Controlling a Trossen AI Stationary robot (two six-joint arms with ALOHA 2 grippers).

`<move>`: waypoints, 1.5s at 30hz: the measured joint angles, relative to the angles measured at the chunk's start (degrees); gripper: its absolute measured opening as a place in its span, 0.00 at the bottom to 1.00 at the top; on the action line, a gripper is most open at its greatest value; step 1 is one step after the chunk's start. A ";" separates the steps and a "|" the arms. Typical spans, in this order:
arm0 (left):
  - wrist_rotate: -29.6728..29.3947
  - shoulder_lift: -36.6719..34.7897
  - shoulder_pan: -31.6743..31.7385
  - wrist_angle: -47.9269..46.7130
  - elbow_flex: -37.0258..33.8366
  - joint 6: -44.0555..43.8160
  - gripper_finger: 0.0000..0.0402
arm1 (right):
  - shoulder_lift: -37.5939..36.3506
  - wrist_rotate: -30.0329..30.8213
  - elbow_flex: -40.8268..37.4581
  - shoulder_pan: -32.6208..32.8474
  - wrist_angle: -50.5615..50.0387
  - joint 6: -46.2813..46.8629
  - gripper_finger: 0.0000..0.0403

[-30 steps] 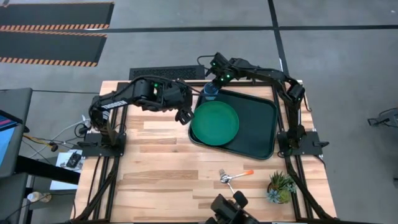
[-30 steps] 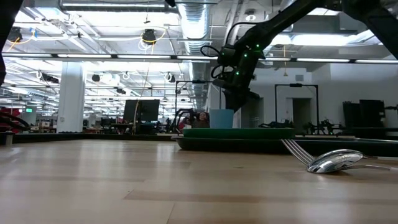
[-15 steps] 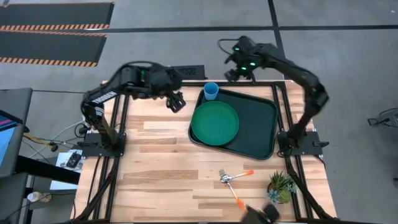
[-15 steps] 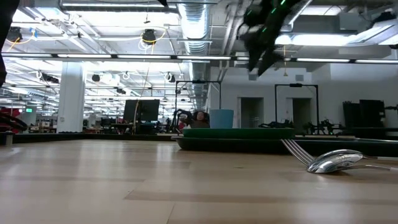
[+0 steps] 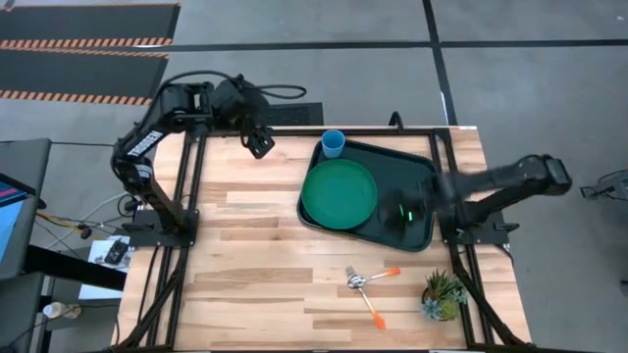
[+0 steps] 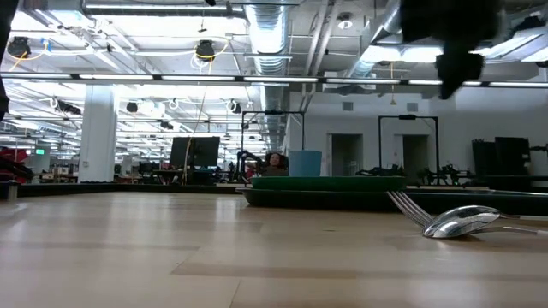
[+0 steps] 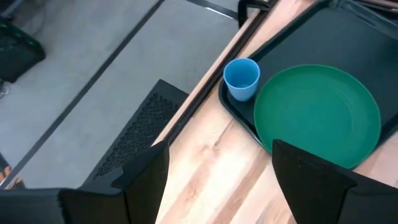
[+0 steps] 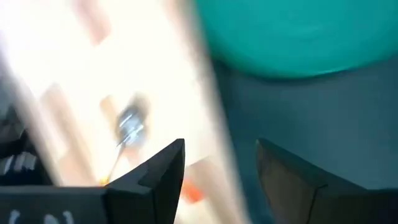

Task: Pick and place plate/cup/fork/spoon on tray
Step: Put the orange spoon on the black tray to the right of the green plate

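Note:
The green plate [image 5: 339,193] lies in the left half of the dark tray [image 5: 417,172]. The blue cup [image 5: 334,143] stands upright in the tray's far left corner. The fork [image 6: 401,204] and spoon [image 6: 455,220] lie on the wood near the table's near right, heads together [image 5: 357,282], orange handles apart. My left gripper [image 5: 257,144] is open and empty above the table's far edge, left of the tray; its wrist view shows the cup [image 7: 241,78] and plate [image 7: 317,112]. My right gripper [image 5: 407,211] is open, blurred, above the tray's right part.
A small potted plant [image 5: 444,292] stands at the near right corner. A black grate [image 5: 265,116] lies on the floor beyond the far edge. Bare wood [image 5: 245,265] takes up the table's left and near parts.
My right gripper has risen from beside the cup at the far edge, then swung toward the near edge over the tray's right part. My left gripper has drawn back from the tray's left rim, up and toward the far left corner. The cup and plate have stayed.

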 joint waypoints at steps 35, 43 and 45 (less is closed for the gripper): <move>1.37 0.07 3.52 -0.28 0.00 2.84 0.66 | 30.69 0.38 -3.49 19.74 20.56 -10.50 0.24; 1.37 0.09 3.52 -0.31 0.00 4.82 0.66 | 28.53 -3.41 -3.71 19.36 19.80 -8.29 0.05; 1.31 0.09 3.54 -0.31 0.00 5.30 0.66 | 27.14 -5.73 -3.69 19.34 19.85 -8.17 0.03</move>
